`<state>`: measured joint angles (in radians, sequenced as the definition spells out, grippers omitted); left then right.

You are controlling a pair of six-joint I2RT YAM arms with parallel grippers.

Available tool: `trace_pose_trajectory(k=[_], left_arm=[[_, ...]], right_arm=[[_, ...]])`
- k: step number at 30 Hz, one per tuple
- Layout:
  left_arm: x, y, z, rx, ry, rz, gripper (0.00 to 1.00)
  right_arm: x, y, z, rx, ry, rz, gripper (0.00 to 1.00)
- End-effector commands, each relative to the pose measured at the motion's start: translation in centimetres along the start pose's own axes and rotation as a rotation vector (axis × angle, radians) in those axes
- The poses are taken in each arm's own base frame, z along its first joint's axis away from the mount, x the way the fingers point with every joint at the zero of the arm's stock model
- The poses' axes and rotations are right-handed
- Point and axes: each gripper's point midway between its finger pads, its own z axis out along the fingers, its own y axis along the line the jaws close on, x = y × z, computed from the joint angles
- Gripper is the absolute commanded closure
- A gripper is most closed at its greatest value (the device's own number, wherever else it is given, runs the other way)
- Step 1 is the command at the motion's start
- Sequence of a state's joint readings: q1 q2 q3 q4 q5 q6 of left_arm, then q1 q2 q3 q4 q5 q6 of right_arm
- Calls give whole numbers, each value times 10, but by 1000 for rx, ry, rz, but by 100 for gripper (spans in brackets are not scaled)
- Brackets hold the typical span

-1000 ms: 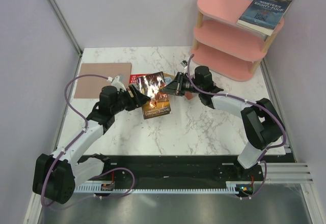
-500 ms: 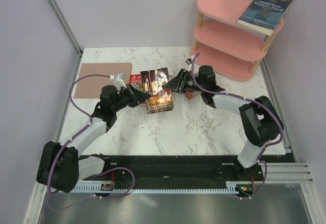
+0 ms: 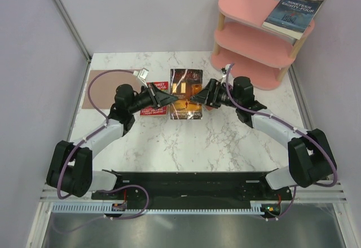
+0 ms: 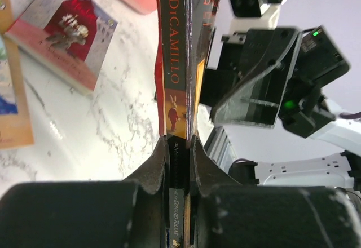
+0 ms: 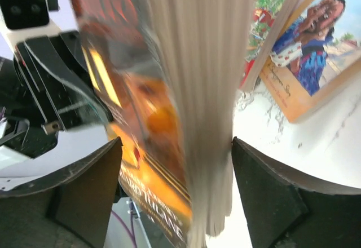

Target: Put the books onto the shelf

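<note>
While my left gripper point(image 3: 168, 97) is pinched on the spine of the dark brown-orange book point(image 3: 186, 90), mid-table and well short of the shelf point(image 3: 242, 7), my right gripper point(image 3: 198, 97) stands wide around its page edge, gripping nothing. Best as I judge it: keep the left pinch firm and the right jaws square to the pages. Only the left wrist view shows the spine clamped. Only the top view shows Nineteen Eighty-Four point(image 3: 292, 12) on the top tier.

brown mat point(image 3: 99, 92) | flat | far-left on marble table point(image 3: 225, 141)
</note>
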<state>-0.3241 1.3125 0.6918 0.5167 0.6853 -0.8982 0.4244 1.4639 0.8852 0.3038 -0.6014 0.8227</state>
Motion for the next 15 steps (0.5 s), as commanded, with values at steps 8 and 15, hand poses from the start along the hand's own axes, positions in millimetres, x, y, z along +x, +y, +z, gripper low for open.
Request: trace_pose_trajectory(k=[8,15], left_arm=[[-51,-72,14,299,-89,60,98],[-59,-75,23,334,-93,47,98]], right_arm=[[12,15,-35,-91,-47,31,10],[7,30,-49,-181,-104,67,12]])
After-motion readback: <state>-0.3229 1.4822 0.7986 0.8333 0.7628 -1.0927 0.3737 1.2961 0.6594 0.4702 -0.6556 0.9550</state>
